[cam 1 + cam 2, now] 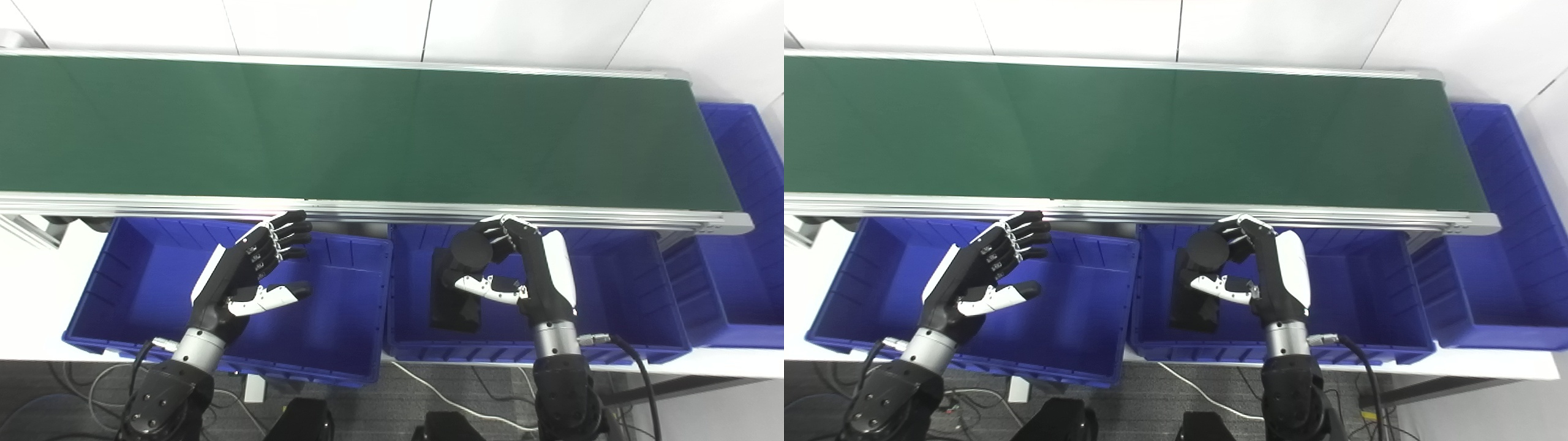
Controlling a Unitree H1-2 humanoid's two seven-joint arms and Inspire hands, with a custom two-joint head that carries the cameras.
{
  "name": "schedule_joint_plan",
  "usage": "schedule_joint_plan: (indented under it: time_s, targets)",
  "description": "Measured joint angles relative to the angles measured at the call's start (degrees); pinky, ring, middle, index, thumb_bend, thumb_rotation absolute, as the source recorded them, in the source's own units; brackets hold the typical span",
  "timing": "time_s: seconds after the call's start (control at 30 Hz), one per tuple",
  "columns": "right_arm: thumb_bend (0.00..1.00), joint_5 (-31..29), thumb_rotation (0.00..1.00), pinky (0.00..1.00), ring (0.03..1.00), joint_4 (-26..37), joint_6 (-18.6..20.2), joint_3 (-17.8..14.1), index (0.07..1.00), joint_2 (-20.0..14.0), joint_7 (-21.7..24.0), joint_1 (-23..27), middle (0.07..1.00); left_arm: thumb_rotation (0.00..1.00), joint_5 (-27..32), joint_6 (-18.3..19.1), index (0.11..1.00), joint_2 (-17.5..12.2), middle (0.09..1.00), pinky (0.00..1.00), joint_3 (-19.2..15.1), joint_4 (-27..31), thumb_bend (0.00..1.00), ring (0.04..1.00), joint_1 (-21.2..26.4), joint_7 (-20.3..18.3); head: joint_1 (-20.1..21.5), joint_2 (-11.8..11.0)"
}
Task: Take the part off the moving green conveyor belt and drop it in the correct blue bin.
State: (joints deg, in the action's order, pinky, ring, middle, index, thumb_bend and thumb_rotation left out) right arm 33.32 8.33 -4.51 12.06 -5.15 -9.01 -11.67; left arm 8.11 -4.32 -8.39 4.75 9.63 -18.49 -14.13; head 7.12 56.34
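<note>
Right robot hand (531,269) is curled round the round black disc-shaped piece of a part (471,248), fingers (511,231) over its top edge and white-tipped thumb (490,286) under it. The part hangs above the middle blue plastic bin (618,294), at approx 10 o'clock of that bin's floor, just below the belt's near rail.

Joined to the round piece, above the bin floor, hangs a flat black rectangular block (454,303), long side running 12 to 6.

Left robot hand (254,269) is open w/ nothing in it: fingers straight and close together, pointing to approx 2 o'clock, thumb apart and pointing to 3. It hovers over the left blue plastic bin (122,294), nr the bin's centre.

Long dark green conveyor belt (367,122) w/ aluminium side rails (380,209) runs 9 to 3 across the top of the scene, its surface bare. A third blue plastic bin (744,184) sits at the belt's 3 o'clock end, reaching past the belt's end roller.

The two front bins sit side by side on a white bench (33,294), rims nearly touching. Black and white cables (1206,392) lie on the grey floor at 6 o'clock.
</note>
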Motion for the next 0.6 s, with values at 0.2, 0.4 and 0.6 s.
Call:
schedule_joint_plan:
  time_s: [0.2,0.4,0.6]
  targets:
    - [0.52,4.09,0.00,0.39,0.402,-2.16,-1.92,1.27,0.518,-2.38,-1.10,1.39,0.487,0.29,0.01,0.05,0.806,-0.28,0.796,0.73,0.04,0.17,0.89,0.773,-0.62,-0.01,-0.53,-0.18]
    - [0.52,6.59,0.00,0.39,0.399,-5.56,-2.61,2.87,0.534,-4.55,-0.59,4.71,0.486,0.30,0.03,0.09,0.808,-0.41,0.790,0.73,-0.02,1.33,0.91,0.775,-0.91,-0.05,-0.18,-0.09]
    - [0.52,7.53,0.00,0.41,0.403,-10.01,-2.60,4.39,0.522,-5.41,0.78,7.81,0.483,0.30,0.02,0.24,0.807,-0.50,0.791,0.73,0.02,1.35,0.90,0.774,-1.07,-0.07,-0.26,-0.09]
